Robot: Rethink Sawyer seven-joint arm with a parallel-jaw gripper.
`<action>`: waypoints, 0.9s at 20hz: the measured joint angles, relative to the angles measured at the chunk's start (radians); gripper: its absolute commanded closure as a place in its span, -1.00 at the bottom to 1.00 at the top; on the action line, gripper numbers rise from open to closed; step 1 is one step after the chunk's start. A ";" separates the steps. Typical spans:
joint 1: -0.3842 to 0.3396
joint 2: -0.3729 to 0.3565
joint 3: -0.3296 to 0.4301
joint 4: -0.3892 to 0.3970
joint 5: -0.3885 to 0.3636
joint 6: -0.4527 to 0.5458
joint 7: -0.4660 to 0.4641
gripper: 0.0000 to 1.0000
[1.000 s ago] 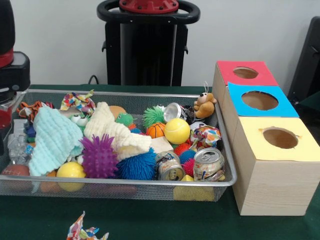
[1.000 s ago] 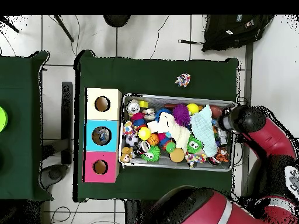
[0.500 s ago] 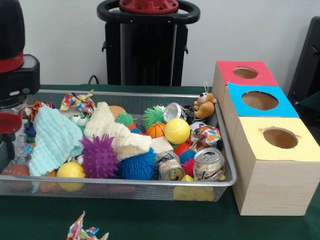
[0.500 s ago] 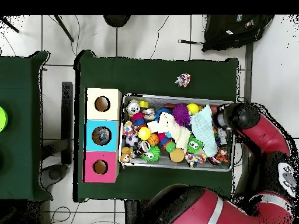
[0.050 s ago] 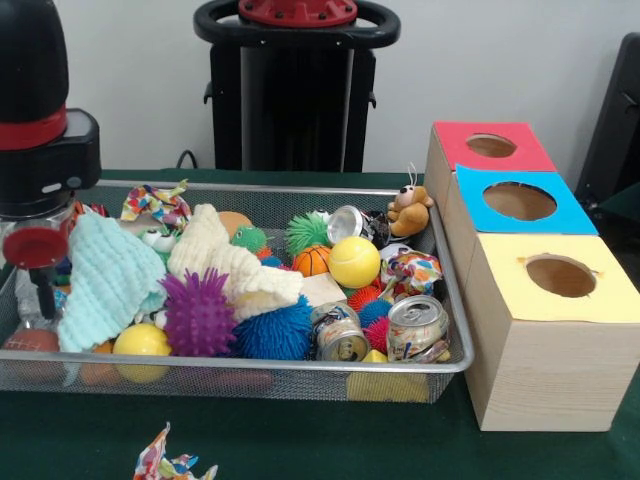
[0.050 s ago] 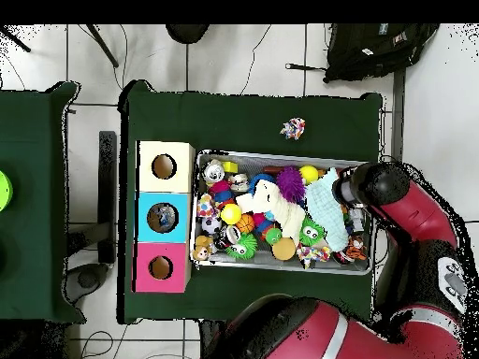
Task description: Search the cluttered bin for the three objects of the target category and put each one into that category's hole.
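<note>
At the left, the gripper (image 5: 38,290) hangs over the bin (image 5: 250,372)'s end; it grips nothing. The clutter looks unsorted, target objects unidentified. Rightward, the blue box's hole (image 5: 560,275) shows something inside; the other two holes show nothing visibly deposited.

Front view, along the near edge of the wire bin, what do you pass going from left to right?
Round yellow ball → spiky purple ball → spiky blue ball → crushed metal can lying on its side → upright dented metal can → wooden box with the yellow top, outside the bin.
</note>
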 measured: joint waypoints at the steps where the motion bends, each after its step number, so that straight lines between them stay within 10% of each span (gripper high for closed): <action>1: 0.000 0.000 0.000 0.000 0.000 0.002 0.000 -1.00; 18: -0.028 0.056 0.000 0.016 -0.001 0.010 0.000 -1.00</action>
